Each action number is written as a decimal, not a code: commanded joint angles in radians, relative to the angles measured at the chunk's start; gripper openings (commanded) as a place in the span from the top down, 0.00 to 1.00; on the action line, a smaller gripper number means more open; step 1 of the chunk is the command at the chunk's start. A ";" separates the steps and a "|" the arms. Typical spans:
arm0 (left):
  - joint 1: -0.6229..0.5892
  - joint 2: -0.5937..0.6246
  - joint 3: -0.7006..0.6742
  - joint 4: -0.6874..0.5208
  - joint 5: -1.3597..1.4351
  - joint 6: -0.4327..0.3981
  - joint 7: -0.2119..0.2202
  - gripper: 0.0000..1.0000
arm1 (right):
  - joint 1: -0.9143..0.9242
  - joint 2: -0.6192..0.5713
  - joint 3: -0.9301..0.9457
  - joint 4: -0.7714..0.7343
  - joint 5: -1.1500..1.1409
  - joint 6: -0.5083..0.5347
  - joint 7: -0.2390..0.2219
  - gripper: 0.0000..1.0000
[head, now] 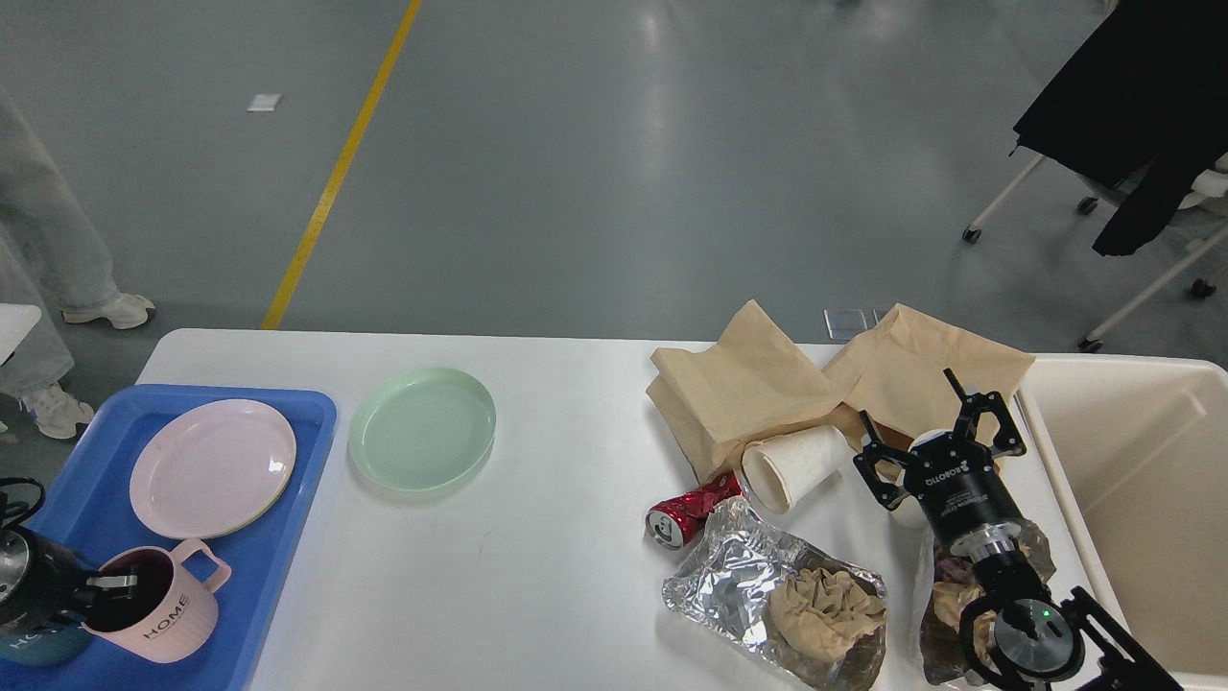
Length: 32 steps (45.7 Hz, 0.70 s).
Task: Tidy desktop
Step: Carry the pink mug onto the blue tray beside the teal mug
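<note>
Left gripper (113, 582) pinches the rim of the pink mug (158, 617), which sits on the blue tray (278, 499) at the desktop's (537, 566) left end; right gripper (935, 437), jaws wide and empty, hovers over brown paper bags (767, 384) beside the cream bin (1151, 499)

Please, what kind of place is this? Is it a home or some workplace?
Most likely a workplace, such as a lab or workshop hall. The grey floor carries a painted yellow line, a wheeled rack stands nearby, and the white desktop is laid out with dishes and rubbish.
</note>
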 commanded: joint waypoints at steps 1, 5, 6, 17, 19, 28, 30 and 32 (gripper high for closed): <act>0.008 -0.002 -0.006 0.001 -0.013 0.007 0.001 0.81 | 0.000 0.000 0.000 0.000 0.000 0.000 0.000 0.00; 0.010 -0.006 -0.005 0.001 -0.041 0.007 0.004 0.73 | 0.000 0.000 0.000 0.000 -0.001 0.000 0.000 0.00; 0.010 -0.006 -0.003 0.001 -0.045 0.007 0.004 0.70 | 0.000 0.000 0.000 0.000 -0.001 0.000 0.000 0.00; 0.011 -0.007 -0.001 -0.002 -0.084 -0.005 -0.008 0.10 | 0.000 0.000 0.000 0.000 0.000 0.000 0.000 0.00; 0.008 -0.005 0.003 -0.008 -0.091 -0.009 -0.008 0.09 | 0.000 0.000 0.000 0.000 0.000 0.000 0.000 0.00; -0.004 0.003 0.020 -0.011 -0.098 -0.012 0.000 0.08 | 0.000 0.000 0.000 0.001 -0.001 0.000 0.000 0.00; -0.005 0.004 0.022 -0.013 -0.099 -0.016 0.001 0.08 | 0.000 0.000 0.000 0.000 0.000 0.000 0.000 0.00; -0.012 0.006 0.023 -0.013 -0.099 -0.026 0.001 0.07 | 0.000 0.000 0.000 0.000 -0.001 0.000 0.000 0.00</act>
